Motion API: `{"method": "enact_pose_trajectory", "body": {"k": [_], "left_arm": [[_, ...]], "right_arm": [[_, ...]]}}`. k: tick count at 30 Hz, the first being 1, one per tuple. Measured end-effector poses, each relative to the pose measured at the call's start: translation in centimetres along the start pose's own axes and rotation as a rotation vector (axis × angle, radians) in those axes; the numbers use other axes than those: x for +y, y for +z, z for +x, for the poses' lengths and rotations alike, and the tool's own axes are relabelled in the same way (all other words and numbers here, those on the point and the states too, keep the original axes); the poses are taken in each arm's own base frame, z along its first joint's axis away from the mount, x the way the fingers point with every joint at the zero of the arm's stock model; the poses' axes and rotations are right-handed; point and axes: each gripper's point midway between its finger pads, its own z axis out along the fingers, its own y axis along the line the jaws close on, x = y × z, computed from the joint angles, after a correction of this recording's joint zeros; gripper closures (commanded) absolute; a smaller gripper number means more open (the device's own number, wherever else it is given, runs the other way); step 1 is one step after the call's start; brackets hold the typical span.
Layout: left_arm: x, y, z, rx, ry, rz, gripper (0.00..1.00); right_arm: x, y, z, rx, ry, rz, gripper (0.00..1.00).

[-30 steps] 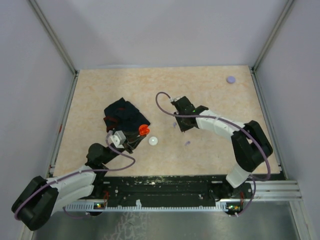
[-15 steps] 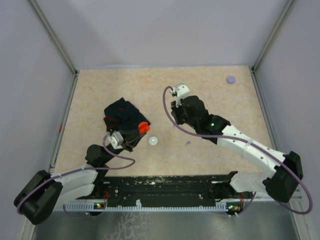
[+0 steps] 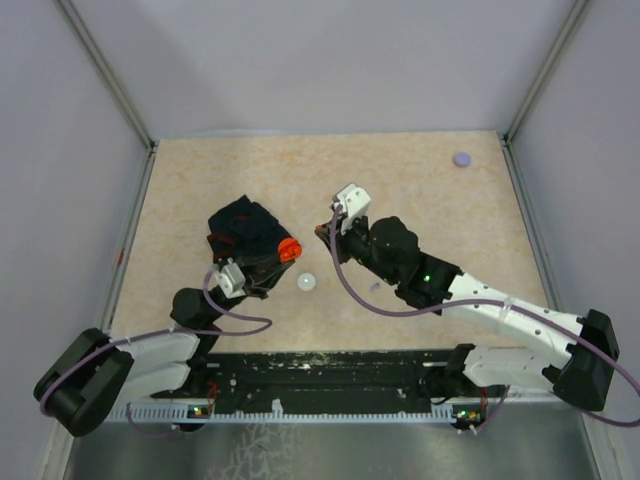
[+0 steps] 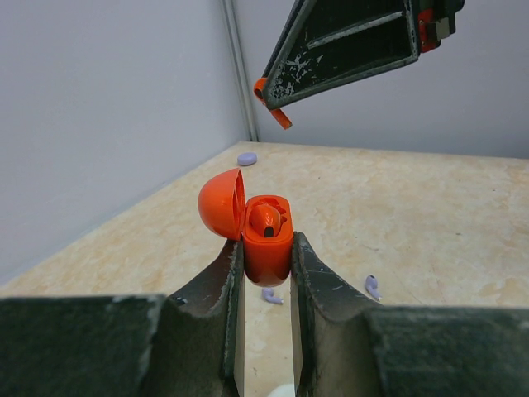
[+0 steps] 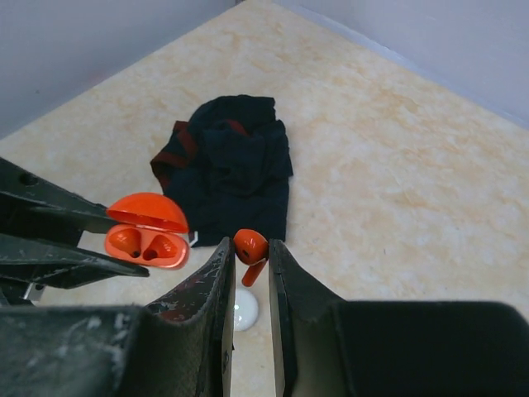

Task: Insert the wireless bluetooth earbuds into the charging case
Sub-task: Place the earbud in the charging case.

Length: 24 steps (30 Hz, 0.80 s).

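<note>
- Top view: the left gripper [image 3: 268, 262] is pinching the open red charging case [image 3: 288, 250] right at the edge of a crumpled dark cloth [image 3: 243, 228]. The right gripper [image 3: 322, 232] hangs just to its right, nipping a red earbud [image 3: 319, 229].
- Left wrist: the glossy hard-plastic case stands upright between the jaws, with its domed lid [image 4: 221, 204] flipped left. One red bud looks seated already. Two lavender earbuds [image 4: 373, 286] lie just past the fingertips.
- Right wrist: the fingers are squeezed on the earbud's rounded head, stem dangling, and the case is off to the left of the tips. Looks like the insertion step. Next it needs lining up over the free well, stem first.

Crumpled dark cloth [image 3: 243, 228] with red trim, beige speckled table [image 3: 420, 175]
</note>
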Motion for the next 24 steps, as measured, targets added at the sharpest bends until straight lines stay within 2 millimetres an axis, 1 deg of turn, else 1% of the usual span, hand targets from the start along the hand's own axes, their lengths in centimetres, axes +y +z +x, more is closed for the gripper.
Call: {"method": "enact_pose_trajectory", "body": {"k": [4, 5, 8, 10, 14, 20, 24], "left_arm": [[0.1, 0.5, -0.5, -0.023, 0.008, 0.006, 1.00], [0.0, 0.5, -0.6, -0.027, 0.007, 0.008, 1.00], [0.0, 0.5, -0.7, -0.033, 0.002, 0.012, 1.00], [0.0, 0.5, -0.7, -0.036, 0.000, 0.012, 1.00], [-0.1, 0.6, -0.8, -0.039, -0.003, 0.013, 1.00], [-0.1, 0.6, -0.8, -0.040, -0.004, 0.013, 1.00], [-0.1, 0.6, -0.9, -0.041, -0.008, 0.014, 1.00]], "right_arm": [[1.8, 0.0, -0.7, -0.045, -0.016, -0.057, 0.88], [2.3, 0.0, -1.1, -0.063, -0.016, -0.073, 0.88], [3.2, 0.0, -2.1, -0.108, -0.016, -0.107, 0.88], [3.7, -0.1, -2.3, -0.131, -0.014, -0.127, 0.88], [4.4, -0.1, -2.1, -0.134, -0.018, -0.162, 0.88], [5.6, 0.0, -2.3, -0.149, -0.024, -0.214, 0.88], [6.4, 0.4, -1.5, -0.130, -0.029, -0.242, 0.88]]}}
